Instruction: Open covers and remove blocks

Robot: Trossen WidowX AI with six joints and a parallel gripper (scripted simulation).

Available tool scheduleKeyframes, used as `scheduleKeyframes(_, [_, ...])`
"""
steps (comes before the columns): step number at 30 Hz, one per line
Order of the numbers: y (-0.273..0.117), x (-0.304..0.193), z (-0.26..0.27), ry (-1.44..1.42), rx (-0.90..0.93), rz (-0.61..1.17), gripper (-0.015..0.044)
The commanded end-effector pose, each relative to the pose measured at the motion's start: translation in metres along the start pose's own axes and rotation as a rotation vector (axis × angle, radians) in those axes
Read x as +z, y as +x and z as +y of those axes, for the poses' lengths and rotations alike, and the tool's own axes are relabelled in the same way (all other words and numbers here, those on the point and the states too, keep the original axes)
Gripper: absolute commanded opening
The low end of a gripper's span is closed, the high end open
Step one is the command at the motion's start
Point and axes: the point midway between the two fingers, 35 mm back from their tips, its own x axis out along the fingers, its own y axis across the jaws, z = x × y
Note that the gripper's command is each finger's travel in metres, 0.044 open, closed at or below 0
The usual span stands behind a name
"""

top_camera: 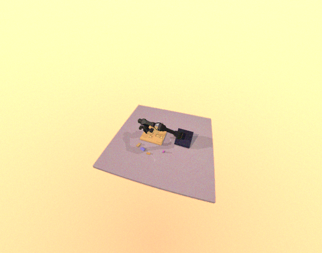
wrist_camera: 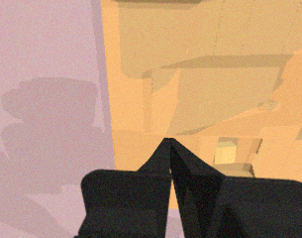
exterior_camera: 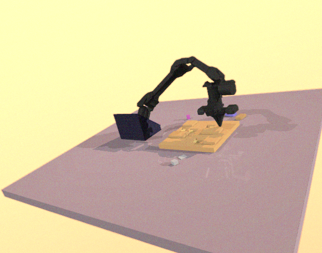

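The orange puzzle board [top_camera: 153, 140] [exterior_camera: 187, 148] [wrist_camera: 125, 154] lies flat and bears several low covers of its own colour. One cover [exterior_camera: 210, 139] sits near its front right edge in the exterior view. A square well [wrist_camera: 225, 153] with a pale yellow patch inside shows in the wrist view; whether that is a block or the well's floor, I cannot tell. My gripper [exterior_camera: 220, 125] [wrist_camera: 167, 142] is shut and empty, pointing down just over the board near its outer edge. On the table lie a blue block [top_camera: 142, 148] [exterior_camera: 230, 115], a magenta block [top_camera: 163, 151] [exterior_camera: 188, 117] and a pale block [exterior_camera: 174, 162].
An orange piece [top_camera: 139, 144] [exterior_camera: 240, 116] lies beside the blue block, and another orange piece [top_camera: 148, 153] lies nearby. A flat pale piece [exterior_camera: 182, 157] lies between the pale block and the board. The dark arm base [top_camera: 183, 138] [exterior_camera: 130, 127] stands beside the board.
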Motion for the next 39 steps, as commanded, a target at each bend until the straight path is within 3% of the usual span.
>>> scheduleKeyframes(1, [-0.006,0.001,0.001,-0.003,0.002,-0.001,0.0])
scheduleKeyframes(27, [-0.034,0.002,0.0,-0.008,0.0,0.002,0.0])
scheduleKeyframes(39, [-0.049,0.01,-0.05,-0.579,-0.002,-0.003,0.0])
